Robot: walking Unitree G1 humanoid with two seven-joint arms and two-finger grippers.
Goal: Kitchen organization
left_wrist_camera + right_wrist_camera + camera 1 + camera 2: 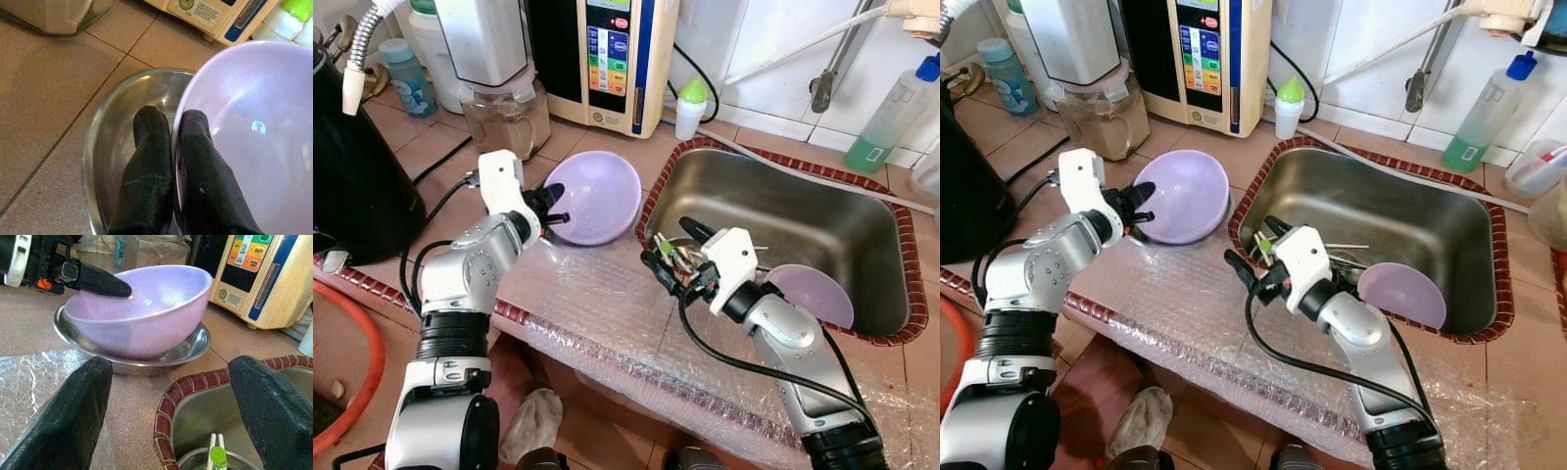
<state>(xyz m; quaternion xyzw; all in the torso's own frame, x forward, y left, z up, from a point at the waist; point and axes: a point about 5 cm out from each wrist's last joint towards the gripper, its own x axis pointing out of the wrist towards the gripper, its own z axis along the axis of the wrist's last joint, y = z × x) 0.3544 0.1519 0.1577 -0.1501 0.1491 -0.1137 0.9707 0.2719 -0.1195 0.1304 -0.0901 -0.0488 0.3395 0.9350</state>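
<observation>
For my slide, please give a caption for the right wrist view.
Open right hand at the sink edge; left hand grips the purple bowl.

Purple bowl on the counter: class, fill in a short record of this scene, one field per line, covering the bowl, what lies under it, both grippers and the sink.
bowl: purple bowl, tilted, on the counter left of the sink
under bowl: steel dish
left gripper: left gripper shut on the bowl's rim, one finger inside, one outside
right gripper: right gripper open, holding nothing, at the sink's near left corner, facing the bowl
sink: steel sink holds a purple plate leaning on its near wall and some utensils
counter cover: bubble wrap along the front edge
</observation>
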